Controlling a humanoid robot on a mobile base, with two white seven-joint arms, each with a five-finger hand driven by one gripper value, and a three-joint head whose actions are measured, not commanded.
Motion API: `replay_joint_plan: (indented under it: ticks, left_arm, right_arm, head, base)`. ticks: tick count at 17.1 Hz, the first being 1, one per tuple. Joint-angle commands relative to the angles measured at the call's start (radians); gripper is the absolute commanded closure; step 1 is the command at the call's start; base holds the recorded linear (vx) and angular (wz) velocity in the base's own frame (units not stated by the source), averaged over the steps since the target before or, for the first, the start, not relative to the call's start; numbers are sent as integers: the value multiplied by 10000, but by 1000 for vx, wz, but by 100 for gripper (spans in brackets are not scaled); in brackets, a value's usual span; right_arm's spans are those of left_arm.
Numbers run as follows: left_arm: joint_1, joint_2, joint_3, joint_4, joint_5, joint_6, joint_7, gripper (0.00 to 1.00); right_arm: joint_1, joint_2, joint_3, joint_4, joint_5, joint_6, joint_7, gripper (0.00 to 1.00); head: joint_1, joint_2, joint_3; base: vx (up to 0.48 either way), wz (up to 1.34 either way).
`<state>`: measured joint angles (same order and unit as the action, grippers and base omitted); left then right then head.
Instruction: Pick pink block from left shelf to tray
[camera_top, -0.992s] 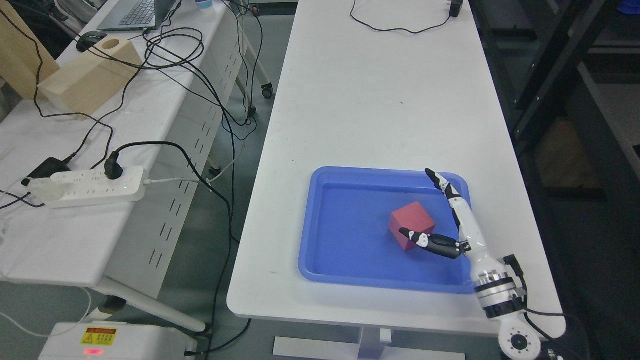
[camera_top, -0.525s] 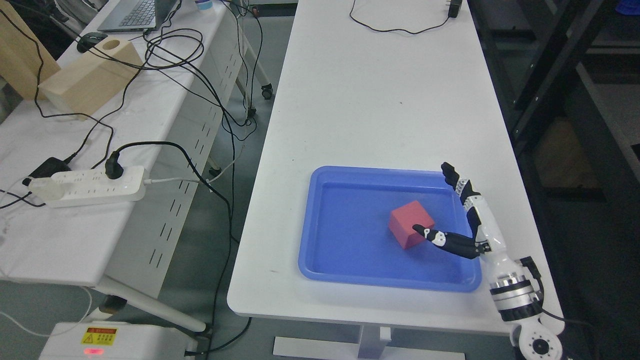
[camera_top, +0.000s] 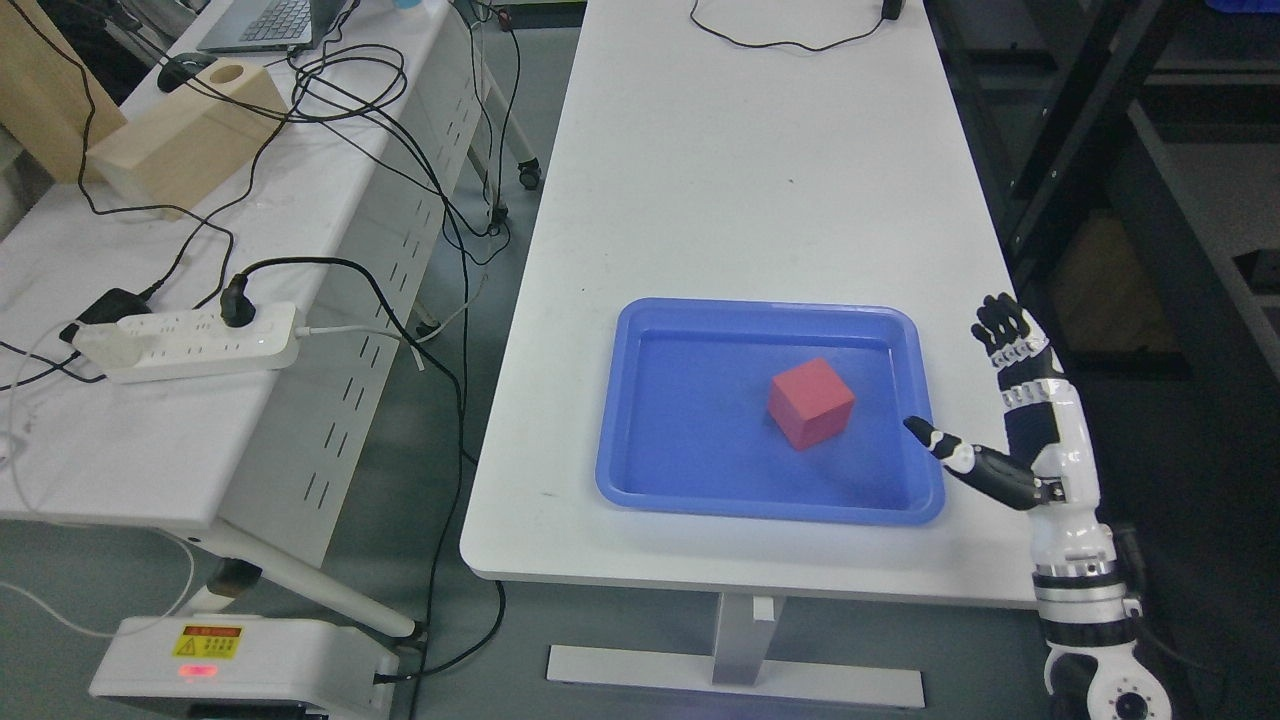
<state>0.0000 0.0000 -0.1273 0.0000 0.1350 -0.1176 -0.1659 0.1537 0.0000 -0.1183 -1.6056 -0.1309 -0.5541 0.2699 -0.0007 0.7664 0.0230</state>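
- Two tables are seen side by side, with a strip of floor between them.
- On the left table a wooden block with a round hole is set near the far end, and a white power strip is laid nearer, with a black plug pushed into it.
- Black cables are trailed from that table down over its edge to the floor.
- A white box with a yellow warning label is parked on the floor at the lower left.
- On the right table a blue tray is placed near the front edge.
- The block, which looks red rather than pink, is rested inside the tray, right of its middle, turned at an angle to the tray's sides and touched by nothing.
- The right hand is held just beyond the tray's right rim, well apart from the block.
- Its fingers are stretched out and pointed away, the thumb is spread toward the tray's right rim, and nothing is grasped; whether the thumb tip is touching the rim cannot be made out.
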Motion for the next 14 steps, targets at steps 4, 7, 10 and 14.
replay_joint_plan:
  ticks: [4,7,10,14]
  left_arm:
    - [200,175,0,-174,0,-5,2,0]
    - [200,175,0,-174,0,-5,2,0]
    - [200,175,0,-174,0,-5,2,0]
    - [200,175,0,-174,0,-5,2,0]
  right_arm:
    - [-126,-175,-382,41,584,2165,32,1]
    - [-248,-175,-427,56,971,3235,-167,1]
    - [-279,-175,-612,72,803,3454,-1434,1]
    - [-279,-175,-489,102,189,3485,-2759,1]
  head:
    - [0,0,0]
    - [0,0,0]
    - [0,0,0]
    - [0,0,0]
  base:
    - [-179,35]
    - [-189,103]
    - [-197,33]
    - [-128,-356]
